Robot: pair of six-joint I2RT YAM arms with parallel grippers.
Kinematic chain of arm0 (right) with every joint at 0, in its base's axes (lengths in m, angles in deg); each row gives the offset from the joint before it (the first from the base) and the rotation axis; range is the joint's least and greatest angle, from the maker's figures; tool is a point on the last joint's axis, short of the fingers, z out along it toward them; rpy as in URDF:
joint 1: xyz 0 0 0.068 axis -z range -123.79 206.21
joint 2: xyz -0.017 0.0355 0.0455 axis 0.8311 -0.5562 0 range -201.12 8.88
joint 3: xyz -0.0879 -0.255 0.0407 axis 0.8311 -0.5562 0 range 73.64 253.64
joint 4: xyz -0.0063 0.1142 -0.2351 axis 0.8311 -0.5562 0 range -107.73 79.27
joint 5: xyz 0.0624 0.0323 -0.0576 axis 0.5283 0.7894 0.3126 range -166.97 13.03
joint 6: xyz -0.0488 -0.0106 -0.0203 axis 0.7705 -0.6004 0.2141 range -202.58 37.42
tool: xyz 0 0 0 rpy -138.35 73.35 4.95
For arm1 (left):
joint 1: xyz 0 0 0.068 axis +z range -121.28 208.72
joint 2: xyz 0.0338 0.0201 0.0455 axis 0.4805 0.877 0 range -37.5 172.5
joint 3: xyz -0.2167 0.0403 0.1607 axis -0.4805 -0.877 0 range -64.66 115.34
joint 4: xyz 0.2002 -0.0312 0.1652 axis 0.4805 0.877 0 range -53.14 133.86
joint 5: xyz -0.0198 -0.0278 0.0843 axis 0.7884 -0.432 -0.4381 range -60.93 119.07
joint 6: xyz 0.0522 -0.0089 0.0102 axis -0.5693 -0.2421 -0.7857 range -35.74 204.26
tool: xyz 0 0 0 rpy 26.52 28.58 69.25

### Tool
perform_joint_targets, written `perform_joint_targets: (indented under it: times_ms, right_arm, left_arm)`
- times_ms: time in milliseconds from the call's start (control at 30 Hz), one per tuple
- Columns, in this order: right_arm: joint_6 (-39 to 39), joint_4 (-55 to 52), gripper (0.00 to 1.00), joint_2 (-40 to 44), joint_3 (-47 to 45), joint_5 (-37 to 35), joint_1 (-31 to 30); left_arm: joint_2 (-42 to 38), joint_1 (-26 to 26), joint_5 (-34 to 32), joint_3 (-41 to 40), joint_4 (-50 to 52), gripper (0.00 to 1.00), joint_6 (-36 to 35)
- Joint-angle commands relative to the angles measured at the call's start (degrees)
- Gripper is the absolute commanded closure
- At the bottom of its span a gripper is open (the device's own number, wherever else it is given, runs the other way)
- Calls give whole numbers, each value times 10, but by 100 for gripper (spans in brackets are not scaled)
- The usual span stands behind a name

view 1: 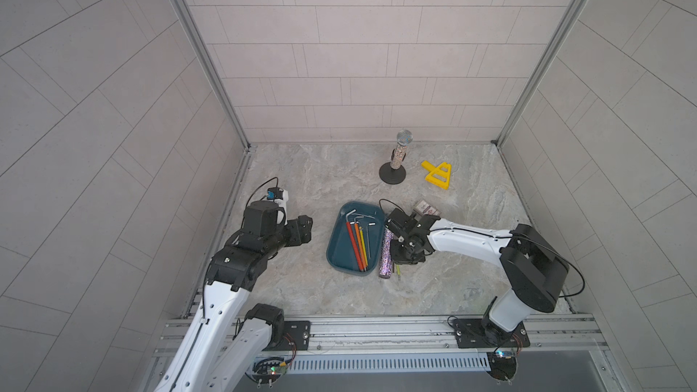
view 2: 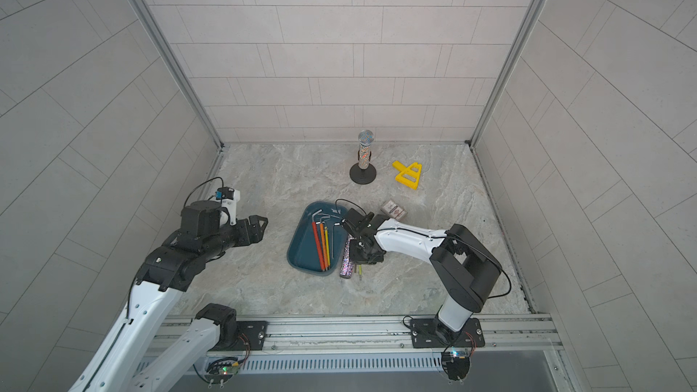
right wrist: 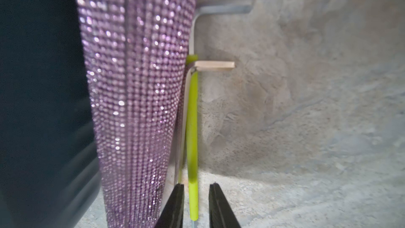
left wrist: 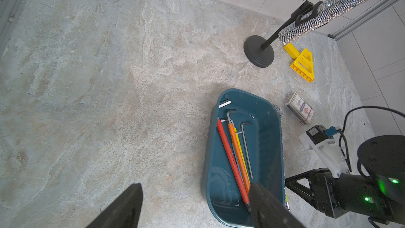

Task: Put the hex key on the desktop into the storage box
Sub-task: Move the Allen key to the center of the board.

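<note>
Left arm point(view 1: 226, 269) reaches in over the front left corner of the desktop point(view 1: 301, 296). Left gripper point(view 1: 308, 228) hangs near the left edge, fingers well apart, nothing between them.

Storage box point(view 1: 339, 247) sits about mid-surface. It holds several hex keys point(view 1: 356, 245) with red, orange and yellow sleeves, plus bare steel ones.

Purple glitter microphone point(view 1: 386, 254) lies flat against the box's right side.

Green-sleeved hex key point(right wrist: 192, 117) lies on the surface just right of that microphone and alongside it, outside the box. A thinner bare key point(right wrist: 214, 64) lies tight against it.

Right gripper point(right wrist: 194, 186) is low over the green key's long end, fingers narrowly apart, one on each side. Slim gaps seem to show on both sides, so probably no grip; the wrist view is blurred.

Toward the back edge:
- silver microphone on a stand point(view 1: 399, 152)
- yellow plastic piece point(view 1: 437, 175)

Small card box point(view 1: 426, 208) lies just behind the right gripper.
</note>
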Motion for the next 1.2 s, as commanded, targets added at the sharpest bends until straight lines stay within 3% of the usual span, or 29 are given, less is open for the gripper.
perform_joint_targets:
  times_ms: [0,500,900,1167]
  right_arm:
    - [-9,-5,74,-7,-6,-3,0]
    - [-18,-24,76,-29,-5,-20,-2]
    - [-40,-40,86,9,-38,-49,35]
    - [-28,-43,100,25,-45,-55,57]
  left_arm:
    - [-7,3,0,-6,-5,16,-7]
    - [-6,4,2,-6,-5,16,-7]
    - [-7,4,2,-6,-6,16,-7]
    - [-4,5,2,-6,-6,17,-7]
